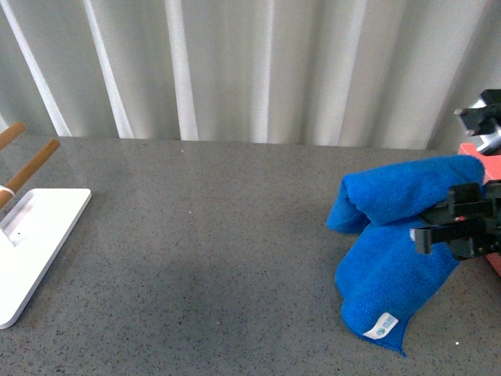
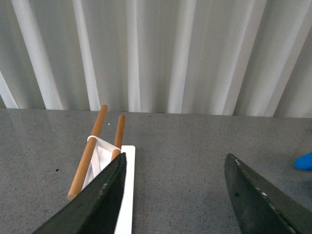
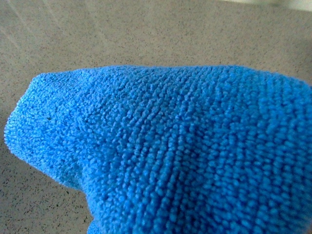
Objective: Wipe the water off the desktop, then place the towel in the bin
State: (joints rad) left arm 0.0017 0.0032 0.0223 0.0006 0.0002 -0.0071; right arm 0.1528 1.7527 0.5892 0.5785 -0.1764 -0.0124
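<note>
Front view: the towel (image 1: 391, 235) sits at the right side of the desk (image 1: 203, 235), folded into two lobes that meet at the right arm (image 1: 470, 223). The far lobe runs left to right, so the cloth's long axis lies roughly across the scene. The near lobe falls toward the near left and ends in the corner with the white tag (image 1: 383, 325). The right jaws appear closed on the towel's right-hand edge, though the fingertips are buried in the pile and the contact itself is hidden. In the right wrist view the towel (image 3: 175, 156) fills almost the whole picture, with bare desk around it.

The bin (image 1: 474, 149) stands just to the right of the towel, behind the right arm and largely cut off by the picture edge. A carry to the bin would therefore be a short one to the right, and the right arm is plainly the nearer one.

Left wrist view: the left jaws stand wide apart and hold nothing, above the white stand (image 2: 127, 195) and its wooden rods (image 2: 87, 151) at the far left. This is well apart from the towel (image 2: 304, 161). No puddle can be made out on the desk.
</note>
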